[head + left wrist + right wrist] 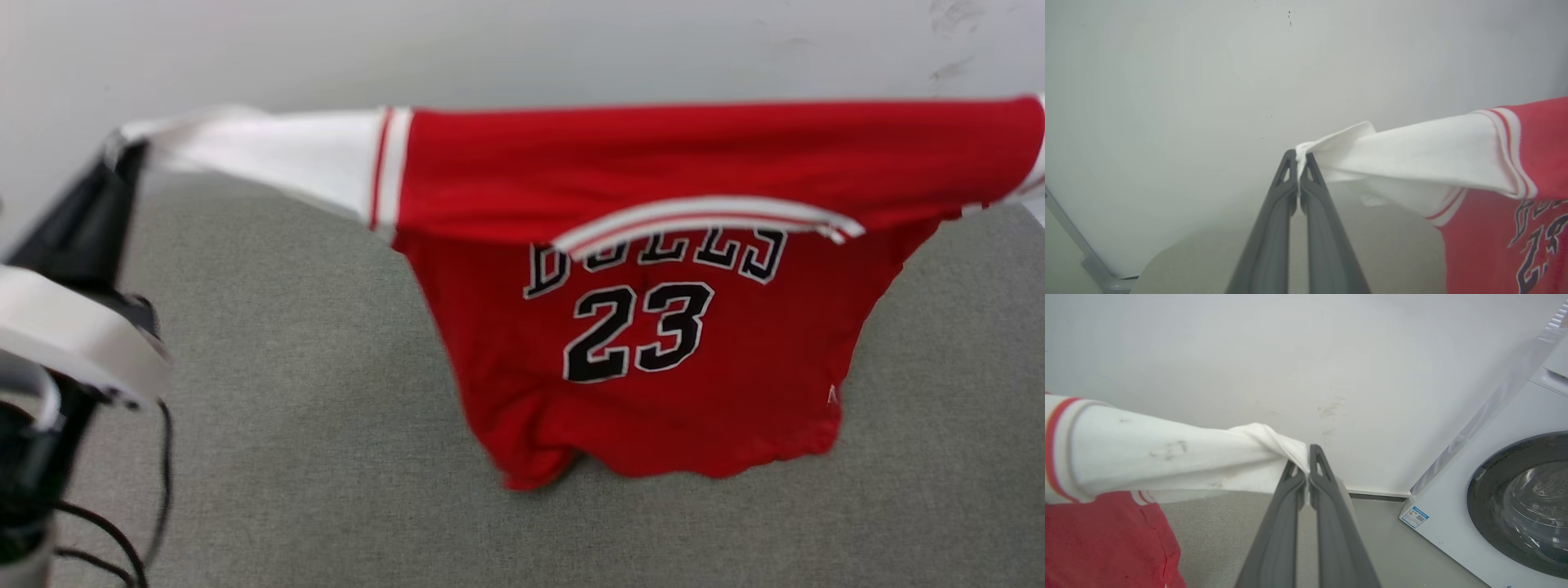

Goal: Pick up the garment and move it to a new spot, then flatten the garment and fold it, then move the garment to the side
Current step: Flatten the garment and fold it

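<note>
The garment [653, 343], a red jersey with white sleeves and the dark numerals 23, hangs stretched wide above the grey table [286, 367], its hem brushing the surface. My left gripper [1299, 157] is shut on the tip of one white sleeve [1404, 155]; in the head view that gripper [122, 151] sits at the upper left. Over at the other end, my right gripper [1306, 457] is shut on the other white sleeve [1167, 453], with the red body [1106, 539] drooping below.
A pale wall [522, 49] runs behind the table. A white washing machine [1506, 490] with a round glass door stands on the floor to the right. Dark cables [122, 531] hang near my left forearm [73, 335].
</note>
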Controlling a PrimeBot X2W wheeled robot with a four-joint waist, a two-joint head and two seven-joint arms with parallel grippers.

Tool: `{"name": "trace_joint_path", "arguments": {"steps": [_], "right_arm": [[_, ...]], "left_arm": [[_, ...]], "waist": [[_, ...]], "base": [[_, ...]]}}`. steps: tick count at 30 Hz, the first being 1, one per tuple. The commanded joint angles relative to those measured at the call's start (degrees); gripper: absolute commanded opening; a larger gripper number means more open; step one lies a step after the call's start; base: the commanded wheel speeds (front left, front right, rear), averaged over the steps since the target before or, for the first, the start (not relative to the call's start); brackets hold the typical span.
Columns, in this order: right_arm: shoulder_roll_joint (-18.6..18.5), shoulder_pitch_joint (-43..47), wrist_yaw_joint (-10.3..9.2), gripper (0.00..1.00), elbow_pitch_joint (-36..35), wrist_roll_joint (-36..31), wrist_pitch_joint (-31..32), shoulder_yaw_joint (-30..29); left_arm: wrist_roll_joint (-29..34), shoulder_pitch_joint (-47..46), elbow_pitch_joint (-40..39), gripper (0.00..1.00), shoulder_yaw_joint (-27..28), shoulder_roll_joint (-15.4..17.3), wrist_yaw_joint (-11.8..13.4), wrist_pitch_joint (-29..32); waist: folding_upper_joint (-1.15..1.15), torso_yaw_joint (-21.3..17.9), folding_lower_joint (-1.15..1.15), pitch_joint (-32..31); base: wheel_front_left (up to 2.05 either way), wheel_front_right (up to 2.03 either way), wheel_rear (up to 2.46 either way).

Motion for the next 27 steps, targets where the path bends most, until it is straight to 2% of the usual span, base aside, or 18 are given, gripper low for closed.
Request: {"name": "trace_joint_path", "arguments": {"steps": [1,9,17,27], "right_arm": [[-0.3,-2.4,-0.11,0.00,0.9,0.1,-0.8,0.5],[-1.6,-16.8,-0.11,0.00,7.9,-0.9,-6.1,6.1],[-2.5,-31.1,-0.11,0.00,15.1,-3.6,-11.9,11.8],[1.0,-53.0,-0.11,0.00,29.0,-9.2,-21.6,15.0]], "left_arm": [[0.0,-2.3,0.7,0.00,1.4,1.4,-0.3,-0.7],[-3.4,-16.5,6.8,0.00,3.5,3.8,-2.9,-2.2],[-2.1,-34.5,17.1,0.00,0.7,5.3,-5.9,-5.6],[2.5,-59.4,34.7,0.00,-5.1,4.1,-8.4,-12.5]], "waist": [[0.00,-0.2,0.01,0.5],[0.00,-0.6,0.01,5.5],[0.00,-0.7,0.01,15.4],[0.00,-0.5,0.01,27.6]], "base": [[0.00,0.00,0.00],[0.00,0.00,0.00],[0.00,0.00,0.00],[0.00,0.00,0.00]]}}
